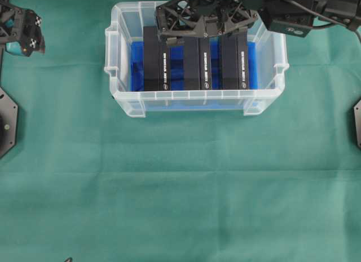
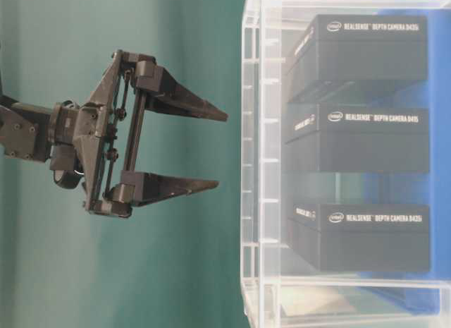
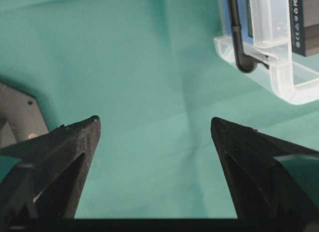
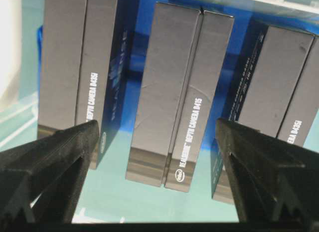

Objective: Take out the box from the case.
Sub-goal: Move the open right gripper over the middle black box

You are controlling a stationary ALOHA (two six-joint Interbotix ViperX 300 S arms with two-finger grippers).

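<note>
Case (image 1: 121, 25), clear plastic, at 12 o'clock on green cloth (image 1: 180, 183); holds three black boxes upright: left (image 1: 156, 59), middle (image 1: 198, 62), right (image 1: 234, 59).
Right gripper (image 4: 157, 137): jaws wide, empty, above the middle box; lettering legible in wrist view and at table level.
Left gripper (image 2: 211, 148): jaws wide, empty, outside case, seen whole in no view.
</note>
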